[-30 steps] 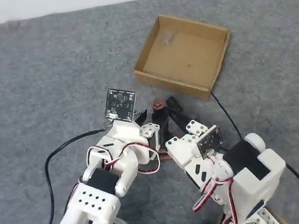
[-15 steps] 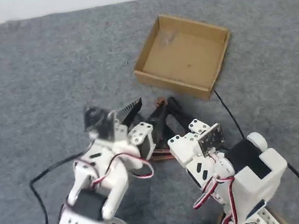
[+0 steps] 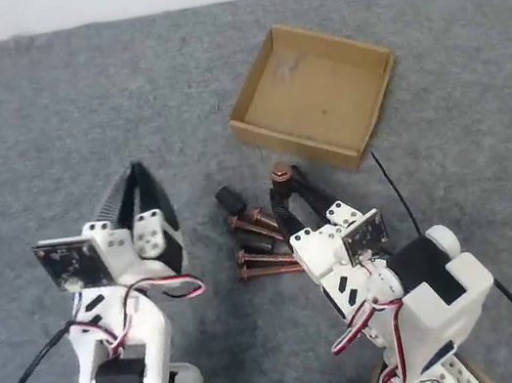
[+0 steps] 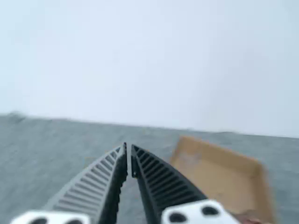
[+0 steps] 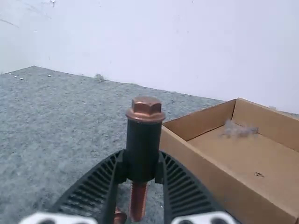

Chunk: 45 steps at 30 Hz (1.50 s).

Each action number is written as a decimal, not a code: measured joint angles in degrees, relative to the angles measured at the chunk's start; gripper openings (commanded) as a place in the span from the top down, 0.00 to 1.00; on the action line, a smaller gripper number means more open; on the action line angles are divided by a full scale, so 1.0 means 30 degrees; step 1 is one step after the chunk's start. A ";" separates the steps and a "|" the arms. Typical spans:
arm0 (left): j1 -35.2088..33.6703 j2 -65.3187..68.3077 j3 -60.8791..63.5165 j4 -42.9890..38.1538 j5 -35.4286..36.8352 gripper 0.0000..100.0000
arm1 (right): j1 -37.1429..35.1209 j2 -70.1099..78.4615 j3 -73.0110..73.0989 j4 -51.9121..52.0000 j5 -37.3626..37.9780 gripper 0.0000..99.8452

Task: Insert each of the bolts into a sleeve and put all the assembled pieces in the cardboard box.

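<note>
Left gripper (image 3: 137,173): black ribbed fingers closed together with nothing between them, over the grey carpet (image 3: 47,129), well apart from the parts. Centre: two loose short black cylindrical sleeves (image 3: 229,200) and several loose copper-coloured hex-head bolts (image 3: 265,255), lying on the carpet just beside the right arm. Right gripper (image 5: 141,164): clamped on an upright black sleeve (image 5: 142,148) with a copper bolt (image 5: 146,108) through it, near the front wall of the shallow, open brown cardboard box (image 3: 292,143).
</note>
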 measured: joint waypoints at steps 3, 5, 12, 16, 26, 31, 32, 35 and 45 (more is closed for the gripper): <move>-0.1055 -0.0352 0.1114 0.0205 -0.0029 0.99 | 0.0527 0.0000 0.0000 0.0000 0.0000 0.99; -0.1495 -0.0674 0.1934 0.0850 -0.0088 0.99 | 0.0821 0.0000 0.0000 0.0000 0.0000 0.99; -0.1758 -0.2315 0.4689 0.3780 -0.0176 0.99 | 0.0967 0.0000 0.0000 -0.0088 0.0000 0.99; -0.1700 -0.2315 0.5714 0.3810 -0.0234 0.99 | 0.1436 0.0000 0.0000 -0.0791 0.0000 0.99; -0.1700 -0.2315 0.5685 0.6300 -0.3399 0.99 | 0.3897 0.0029 -0.2491 -0.1026 0.0000 0.99; -0.1700 -0.2315 0.5685 0.6300 -0.3604 0.98 | 0.4454 0.0029 -0.4542 -0.1026 0.0000 0.99; -0.1700 -0.2315 0.5685 0.6300 -0.3604 0.98 | 0.4513 0.0029 -0.4894 -0.1026 0.0000 0.99; -0.1700 -0.2315 0.5685 0.6300 -0.3604 0.98 | 0.4542 0.0029 -0.6007 -0.0762 0.0000 0.99; -0.1700 -0.2315 0.5685 0.6300 -0.4366 0.98 | 0.5480 0.0029 -0.9729 0.5363 0.0000 0.99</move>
